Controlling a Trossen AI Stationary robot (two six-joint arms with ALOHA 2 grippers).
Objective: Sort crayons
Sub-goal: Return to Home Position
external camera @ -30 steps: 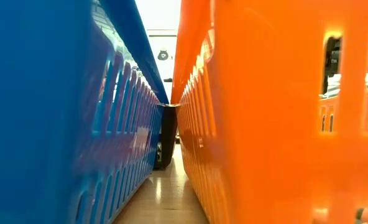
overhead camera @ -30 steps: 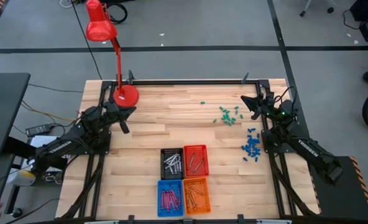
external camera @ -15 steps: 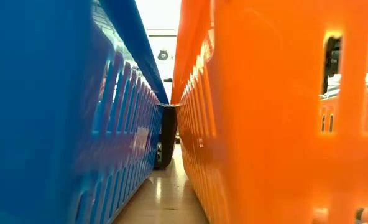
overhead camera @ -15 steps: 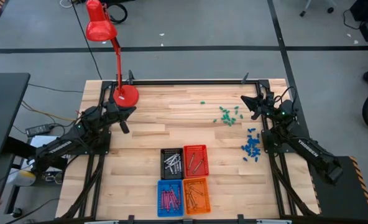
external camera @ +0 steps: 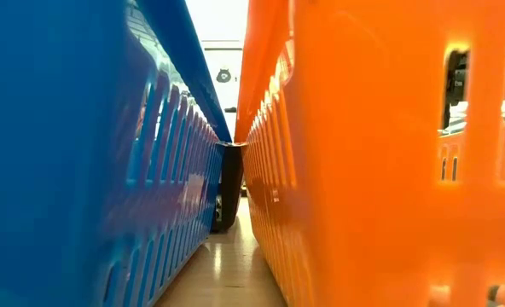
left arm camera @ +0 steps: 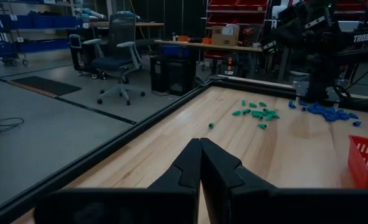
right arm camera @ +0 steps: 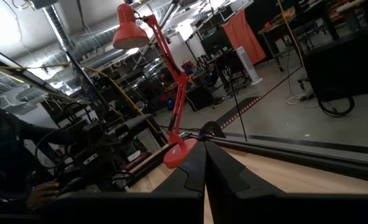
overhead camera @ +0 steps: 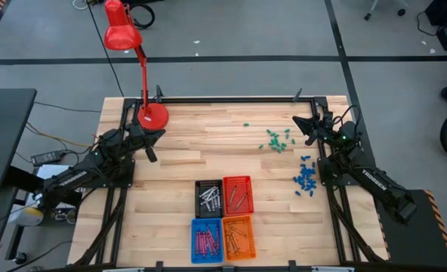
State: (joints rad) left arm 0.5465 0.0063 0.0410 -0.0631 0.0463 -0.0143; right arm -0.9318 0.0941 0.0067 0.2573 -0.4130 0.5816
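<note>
At opposite table (overhead camera: 208,143) edges, left gripper (left arm camera: 201,142) and right gripper (right arm camera: 204,144) are sitting pinched closed, empty; crayons (overhead camera: 210,199) are lying in baskets (overhead camera: 237,178).

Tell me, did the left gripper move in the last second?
No. In the high view the left gripper sits in the same spot as before, right beside the red lamp base.

Crayons (overhead camera: 209,199) lying flat, sorted.
Pale ones are lying in the black basket (overhead camera: 197,198), maroon in the blue basket (overhead camera: 193,240), others in the red basket (overhead camera: 249,194) and orange basket (overhead camera: 249,238).
</note>
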